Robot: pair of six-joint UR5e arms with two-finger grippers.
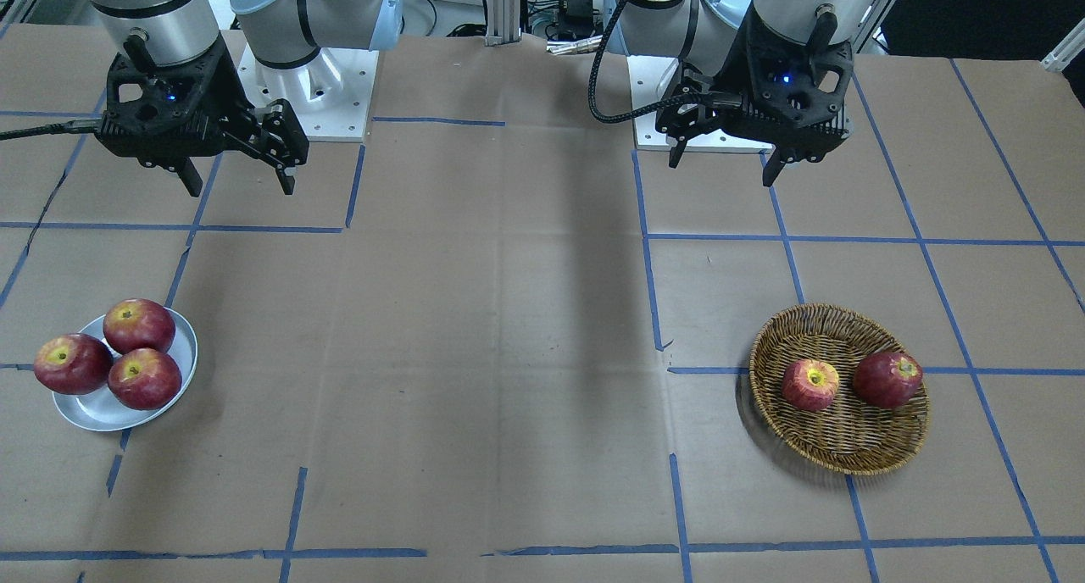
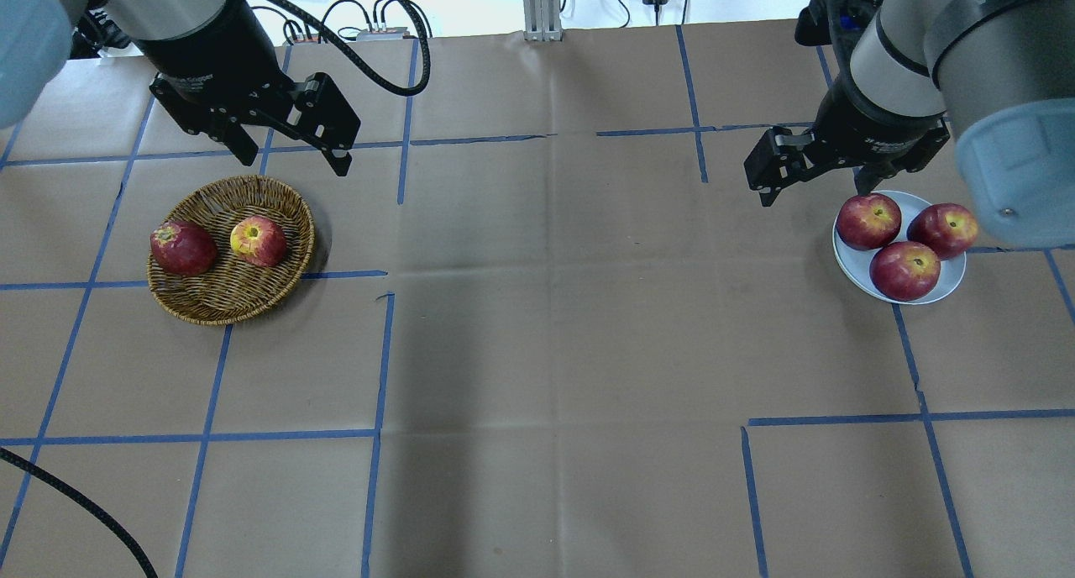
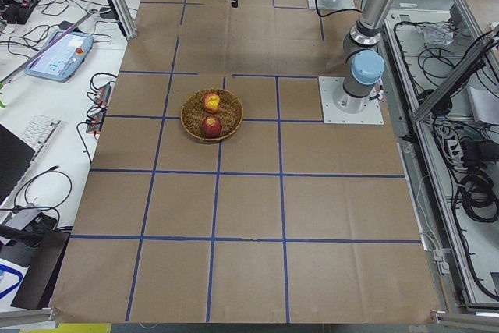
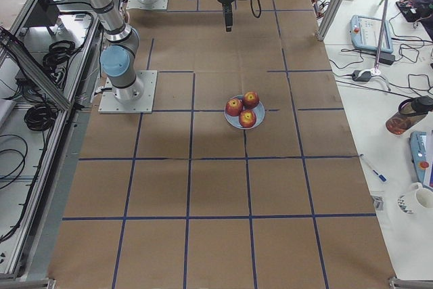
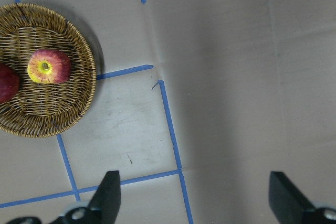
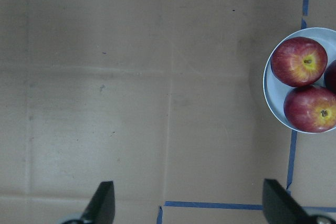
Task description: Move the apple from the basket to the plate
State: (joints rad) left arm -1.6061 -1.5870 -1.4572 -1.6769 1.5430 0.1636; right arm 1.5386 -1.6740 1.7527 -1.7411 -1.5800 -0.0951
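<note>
Partway: apple yet to leave basket

Three dark apples (image 2: 904, 270) sit on the plate (image 2: 850, 260); the pale, yellow-topped apple (image 2: 259, 240) lies in the basket (image 2: 227, 299) beside a darker apple (image 2: 182, 248); left gripper (image 2: 296, 160) and right gripper (image 2: 815, 190) hang empty, jaws apart; the front view shows one plate apple (image 1: 72, 363) overhanging the rim, which the right wrist view crops.

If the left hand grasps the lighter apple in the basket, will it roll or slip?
The apple is round and sits loose in the shallow basket, so a nudge would probably roll it. Its skin looks smooth, so it might slip.
</note>
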